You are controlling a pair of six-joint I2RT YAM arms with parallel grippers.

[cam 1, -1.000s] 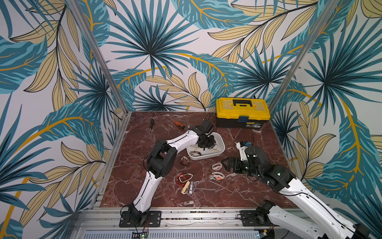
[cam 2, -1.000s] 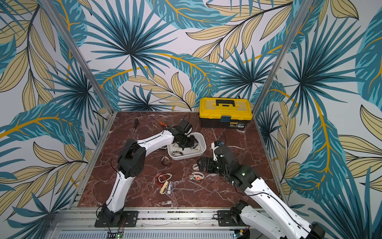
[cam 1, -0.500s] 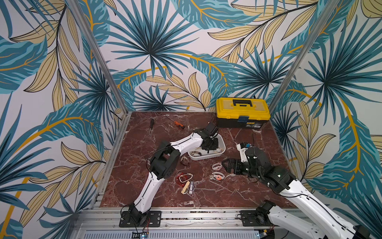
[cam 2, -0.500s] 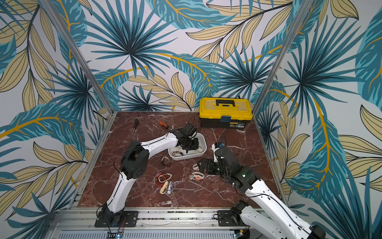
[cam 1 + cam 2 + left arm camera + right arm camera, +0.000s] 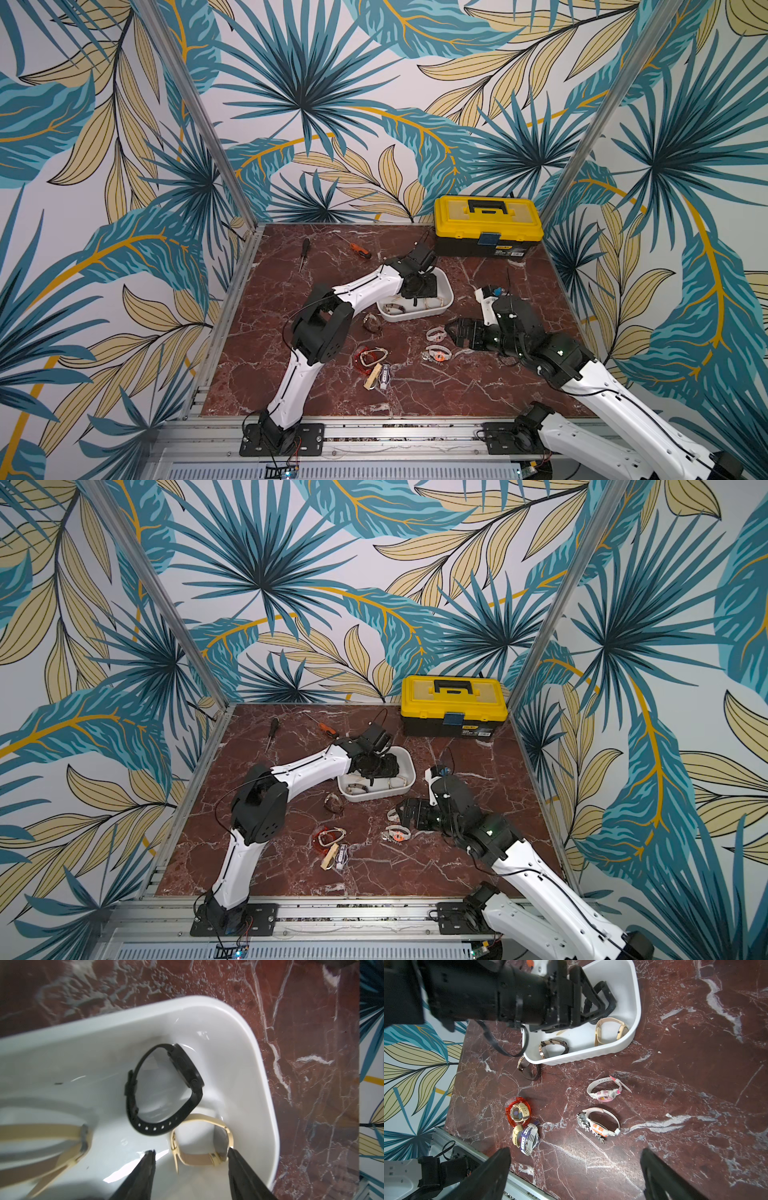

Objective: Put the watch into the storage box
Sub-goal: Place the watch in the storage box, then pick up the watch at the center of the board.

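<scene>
We look down from six o'clock in both top views; wrist views sit close (sharing the tub [image 5: 239, 1047]).

Legible text: none found.
We note a yellow sticker [image 5: 508, 248] on the toolbox [image 5: 488, 224] front in both top views, print too small to read; the pink-faced watch [image 5: 604, 1096] dial is equally illegible.
</scene>
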